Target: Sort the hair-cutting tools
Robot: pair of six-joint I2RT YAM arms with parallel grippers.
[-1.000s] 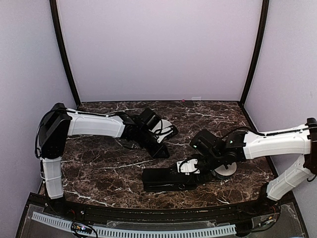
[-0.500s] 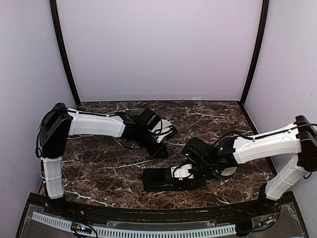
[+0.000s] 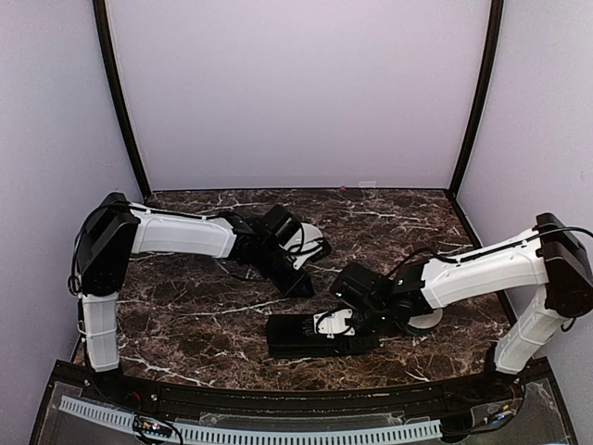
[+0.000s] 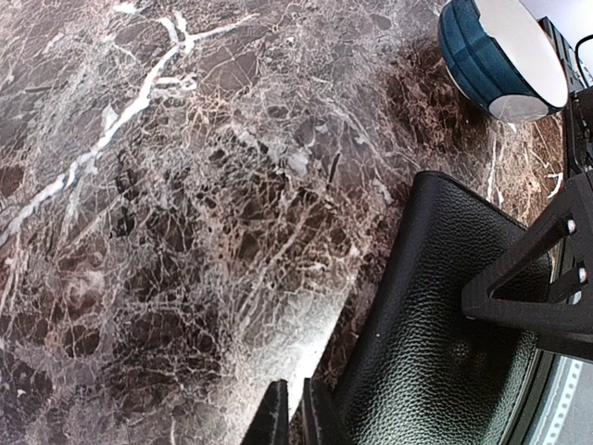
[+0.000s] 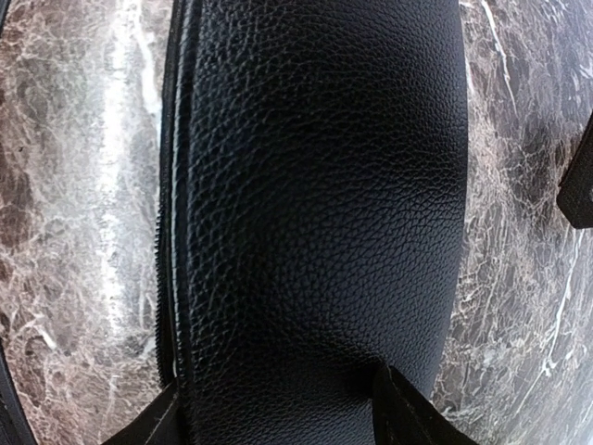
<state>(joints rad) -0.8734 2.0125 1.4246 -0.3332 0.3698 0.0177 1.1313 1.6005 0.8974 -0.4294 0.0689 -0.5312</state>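
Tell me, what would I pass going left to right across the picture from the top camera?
left arm's shoulder → white bowl → second white bowl → right arm's shoulder

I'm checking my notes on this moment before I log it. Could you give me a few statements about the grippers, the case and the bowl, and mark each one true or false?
1. The left gripper is shut, with its fingers together. True.
2. A white bowl fills most of the right wrist view. False: the black case fills it.
3. The right gripper is open, with one finger on each side of the case's end. True.
4. The bowl in the left wrist view is blue outside and white inside. True.
5. The case lies against the back wall. False: it lies toward the near edge of the table, close to the arms' bases.
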